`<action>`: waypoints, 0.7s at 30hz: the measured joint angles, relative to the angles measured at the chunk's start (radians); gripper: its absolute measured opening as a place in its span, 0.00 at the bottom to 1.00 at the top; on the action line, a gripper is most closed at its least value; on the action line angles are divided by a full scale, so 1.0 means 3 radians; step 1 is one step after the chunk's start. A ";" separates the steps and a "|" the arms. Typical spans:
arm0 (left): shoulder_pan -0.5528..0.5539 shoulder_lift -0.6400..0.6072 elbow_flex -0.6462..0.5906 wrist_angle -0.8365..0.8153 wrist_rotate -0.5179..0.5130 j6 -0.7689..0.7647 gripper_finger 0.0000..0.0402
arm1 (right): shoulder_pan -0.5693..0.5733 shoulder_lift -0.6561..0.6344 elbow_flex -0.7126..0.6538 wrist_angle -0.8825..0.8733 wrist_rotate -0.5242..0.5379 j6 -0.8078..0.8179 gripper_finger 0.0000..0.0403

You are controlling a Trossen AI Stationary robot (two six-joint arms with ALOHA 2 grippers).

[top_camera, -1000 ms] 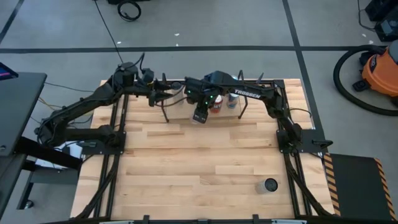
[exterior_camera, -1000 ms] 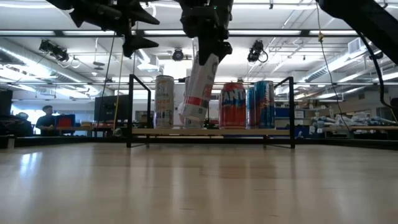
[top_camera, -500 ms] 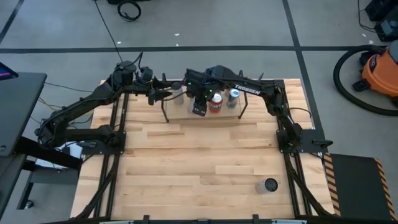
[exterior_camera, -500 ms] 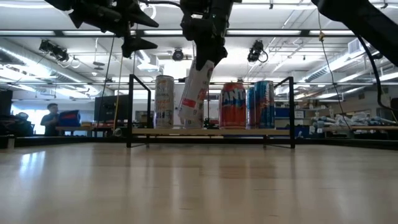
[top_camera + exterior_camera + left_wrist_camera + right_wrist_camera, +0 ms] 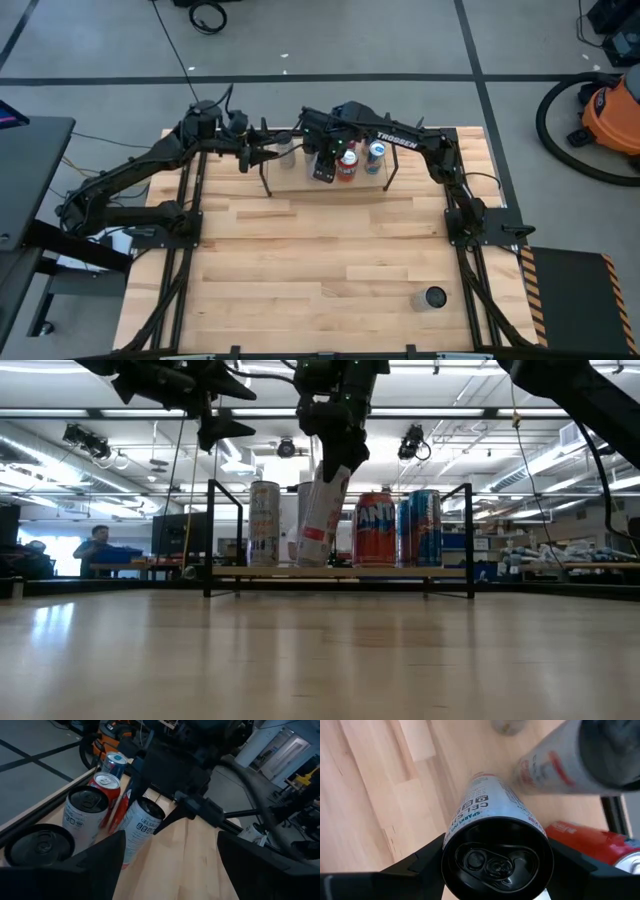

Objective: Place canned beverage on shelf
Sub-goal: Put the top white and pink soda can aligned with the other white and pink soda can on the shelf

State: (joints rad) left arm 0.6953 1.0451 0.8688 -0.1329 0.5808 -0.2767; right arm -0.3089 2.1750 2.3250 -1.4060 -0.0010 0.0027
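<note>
Right gripper clamps the top of a slim white can, which leans over the shelf, its base at the board between a tall pale can and a red can; a blue can stands beyond. Left gripper hangs spread open just beside the shelf's end. Pale plank table, smooth and glossy; one can stands alone near its front. Behind: a bright workshop, a person seated far back.
</note>
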 joint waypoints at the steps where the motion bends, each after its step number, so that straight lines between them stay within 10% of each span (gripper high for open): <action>1: -0.0014 0.0001 0.0000 0.0000 0.0000 0.0000 0.79 | 0.0002 0.0001 -0.0022 -0.0020 0.0000 0.0005 0.66; 21: -0.0030 0.0001 0.0000 0.0001 0.0001 -0.0085 0.79 | 0.0040 0.0001 -0.0061 0.0047 0.0026 0.0005 0.69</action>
State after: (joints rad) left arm 0.6865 1.0454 0.8688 -0.1326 0.5810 -0.3023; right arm -0.2970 2.1754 2.3066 -1.3920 0.0068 0.0044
